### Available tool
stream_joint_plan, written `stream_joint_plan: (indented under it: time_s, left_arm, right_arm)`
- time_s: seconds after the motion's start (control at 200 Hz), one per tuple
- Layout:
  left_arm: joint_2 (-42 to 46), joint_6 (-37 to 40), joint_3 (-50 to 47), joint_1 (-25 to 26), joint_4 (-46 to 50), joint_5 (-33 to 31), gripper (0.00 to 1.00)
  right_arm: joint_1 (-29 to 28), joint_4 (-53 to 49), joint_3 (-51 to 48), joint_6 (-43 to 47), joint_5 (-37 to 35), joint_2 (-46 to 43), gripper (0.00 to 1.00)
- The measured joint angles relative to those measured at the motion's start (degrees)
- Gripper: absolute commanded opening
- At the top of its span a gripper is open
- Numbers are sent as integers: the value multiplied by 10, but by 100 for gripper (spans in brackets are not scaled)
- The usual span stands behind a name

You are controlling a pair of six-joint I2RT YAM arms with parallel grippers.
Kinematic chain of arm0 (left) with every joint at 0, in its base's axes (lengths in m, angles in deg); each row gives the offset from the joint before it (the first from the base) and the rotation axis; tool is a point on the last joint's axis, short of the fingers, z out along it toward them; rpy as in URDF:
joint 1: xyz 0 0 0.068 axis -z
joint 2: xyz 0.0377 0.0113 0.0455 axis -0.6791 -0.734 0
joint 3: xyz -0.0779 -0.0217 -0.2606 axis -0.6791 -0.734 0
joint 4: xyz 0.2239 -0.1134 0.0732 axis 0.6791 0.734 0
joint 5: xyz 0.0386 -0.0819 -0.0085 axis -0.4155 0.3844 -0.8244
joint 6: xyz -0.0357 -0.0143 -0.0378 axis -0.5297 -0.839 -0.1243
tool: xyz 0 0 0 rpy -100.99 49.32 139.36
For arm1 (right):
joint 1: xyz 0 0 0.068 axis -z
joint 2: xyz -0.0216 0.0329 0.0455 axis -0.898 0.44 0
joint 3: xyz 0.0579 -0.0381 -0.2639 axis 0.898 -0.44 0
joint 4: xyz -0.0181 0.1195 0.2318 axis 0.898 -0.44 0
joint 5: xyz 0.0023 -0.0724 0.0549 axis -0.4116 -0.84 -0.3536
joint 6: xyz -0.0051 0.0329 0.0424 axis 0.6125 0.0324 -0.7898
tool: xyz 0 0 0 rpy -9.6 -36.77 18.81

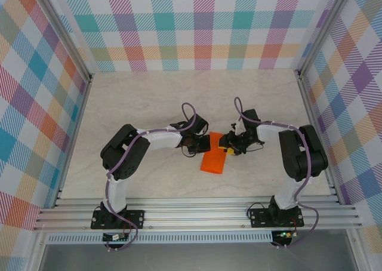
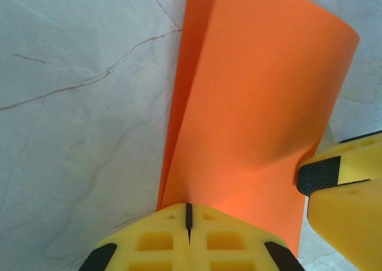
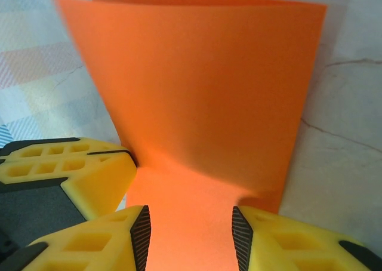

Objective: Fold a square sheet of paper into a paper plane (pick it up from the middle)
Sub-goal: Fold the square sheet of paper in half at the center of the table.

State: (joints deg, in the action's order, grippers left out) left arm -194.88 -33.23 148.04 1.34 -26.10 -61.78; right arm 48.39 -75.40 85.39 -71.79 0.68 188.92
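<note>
The square sheet of paper point(image 1: 213, 161), folded double, is seen mid-tabletop point(image 1: 149, 98); one edge is pinched in the closed left gripper point(image 2: 188, 214), and the opposite edge is straddled by the half-open right gripper point(image 3: 191, 232)

The table point(image 1: 149, 104) is pale (faint brown veins). The square sheet of paper point(image 1: 213, 162), folded over, lies near its middle.

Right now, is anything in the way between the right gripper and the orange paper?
Nothing visible. The right gripper is open right over the square sheet of paper, orange showing between its fingers. The left gripper pinches the same sheet close beside it.
</note>
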Motion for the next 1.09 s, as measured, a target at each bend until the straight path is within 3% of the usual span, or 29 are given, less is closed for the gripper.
stream_joint_plan:
  time_s: [0.835,1.095]
  left_arm:
    - [2,-2,-5,0,-9,1,0]
    - [2,-2,-5,0,-9,1,0]
  right_arm:
    - [-14,-10,-67,9,20,-71,46]
    - [-58,-9,-73,-11,30,-111,46]
